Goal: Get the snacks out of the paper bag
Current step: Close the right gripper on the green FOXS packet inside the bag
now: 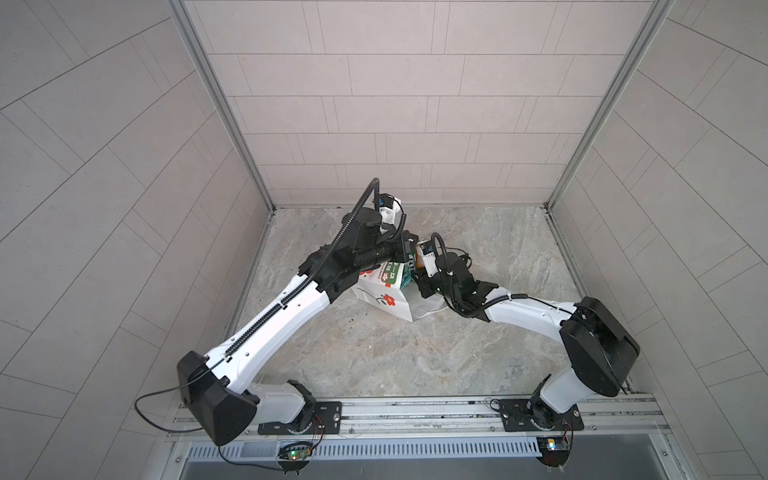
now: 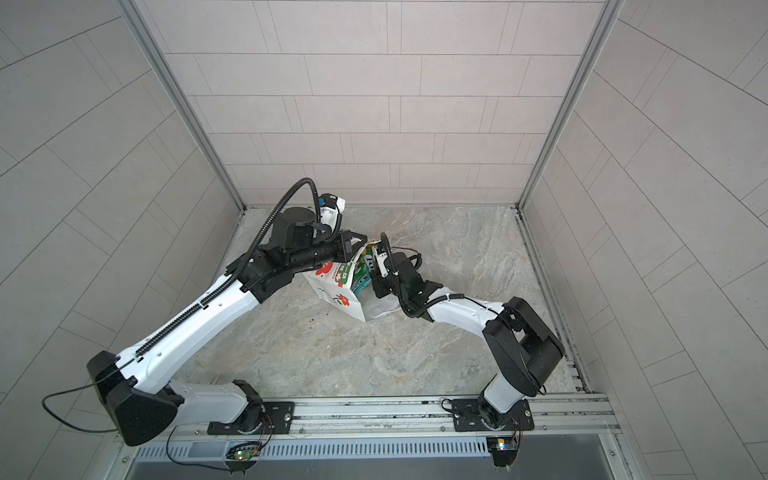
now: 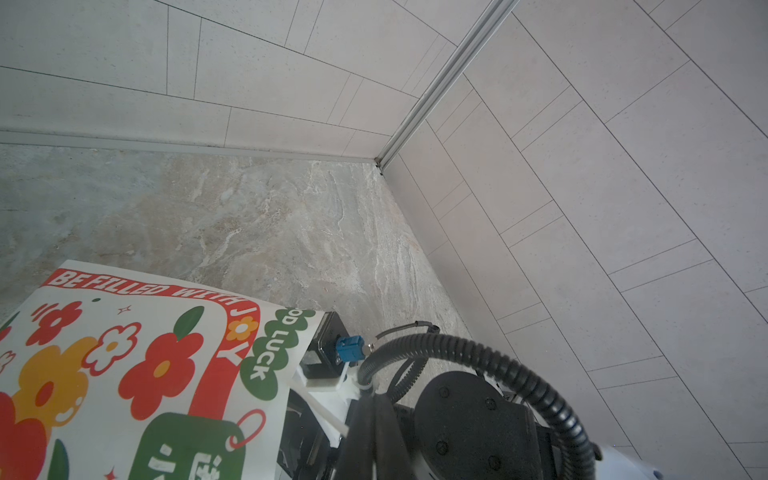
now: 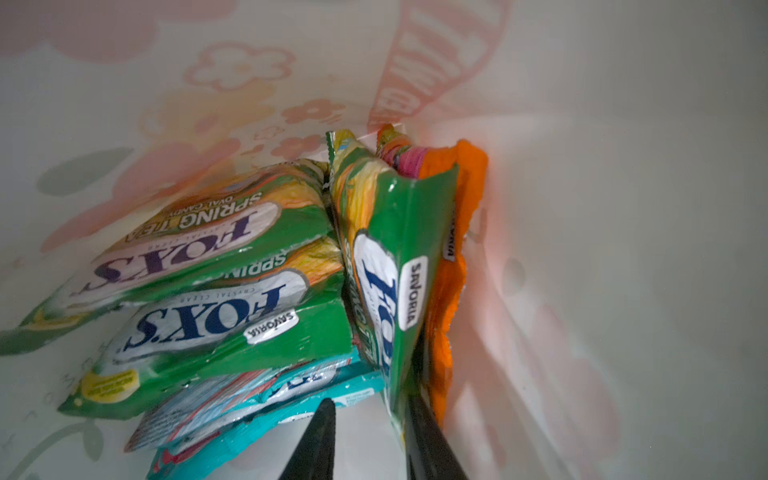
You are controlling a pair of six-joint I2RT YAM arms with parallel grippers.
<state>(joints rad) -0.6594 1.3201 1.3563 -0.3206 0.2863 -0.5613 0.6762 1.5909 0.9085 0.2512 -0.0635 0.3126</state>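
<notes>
Room: pale tiled walls (image 1: 395, 104) on three sides, with a grey marbled tabletop (image 1: 374, 357) underneath.
Paper bag: the paper bag (image 1: 384, 301) lies tipped over around the middle of the tabletop, its flowered face toward the near left and its mouth turned to the right.
Snacks: the snacks (image 4: 232, 316) are inside the bag, and none lies on the tabletop. In the right wrist view, green packets are stacked flat on a teal packet (image 4: 291, 399). An upright green packet (image 4: 395, 257) stands beside them, with an orange packet (image 4: 469, 187) pressed between it and the bag wall.
Left claw: the left gripper (image 2: 356, 242) is pressed together at the far upper rim of the mouth, apparently pinching the paper to hold it open.
Right claw: the right gripper (image 4: 370, 409) is inside the mouth. Its fingers are spread either side of the upright green packet's near edge and are not pinching it.
Risk, slip: the film is glossy and only a thin edge sits between the fingers, so a shallow bite could slide off on the way out.
Risk, double grab: the orange packet lies just beside one finger and could be caught too, then dropped.
Risk, bag: if a packet snags, the pull goes to the rim. The paper could tear or slip from the left claw, and the whole bag could drag right.
</notes>
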